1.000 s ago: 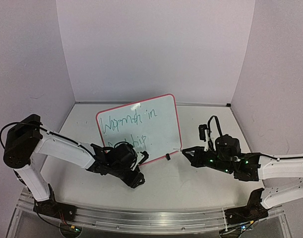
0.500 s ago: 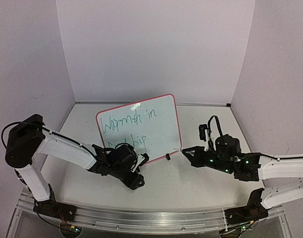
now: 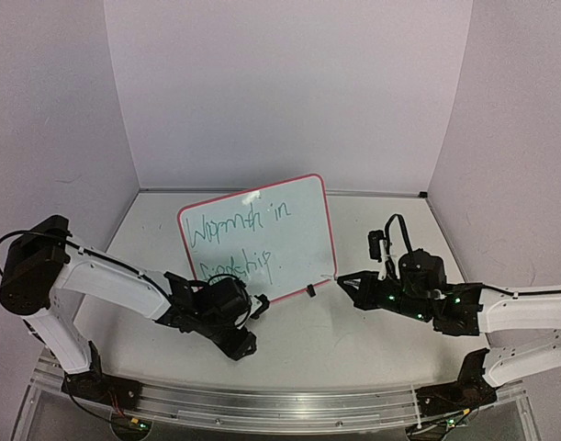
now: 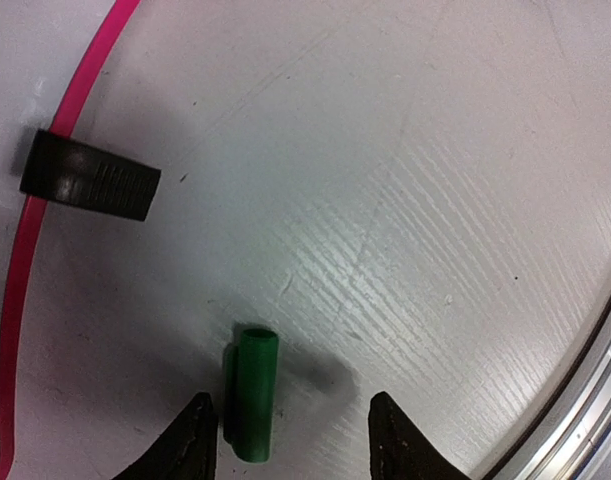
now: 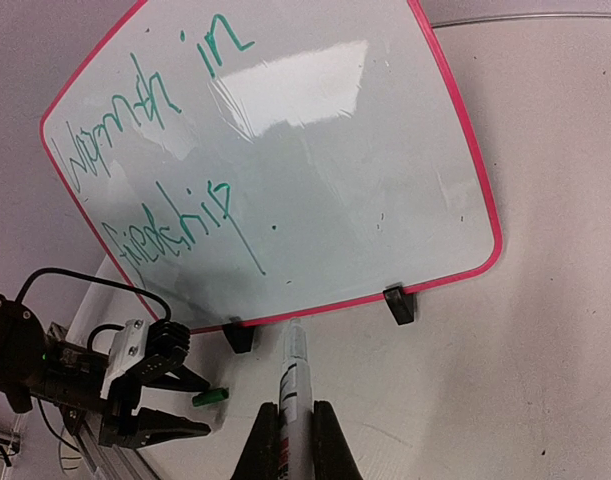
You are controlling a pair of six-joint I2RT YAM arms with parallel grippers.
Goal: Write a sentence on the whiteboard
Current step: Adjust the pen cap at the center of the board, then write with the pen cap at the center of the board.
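While the whiteboard point(image 3: 303, 243) stands propped at mid-tabletop point(image 3: 353, 335) with the green sentence point(image 3: 236, 228) across it, your right claw point(image 5: 294, 425) is clenched on a marker point(image 5: 291, 370) aimed at its lower edge. Your left claw point(image 4: 290, 435) hangs released, a green cap point(image 4: 253, 395) lying between its fingers point(image 4: 190, 440), near a black foot point(image 4: 90, 180).

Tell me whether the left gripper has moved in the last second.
Yes. In the top view the left gripper has drawn back toward the table's near edge, away from the whiteboard, uncovering the second line of the sentence.
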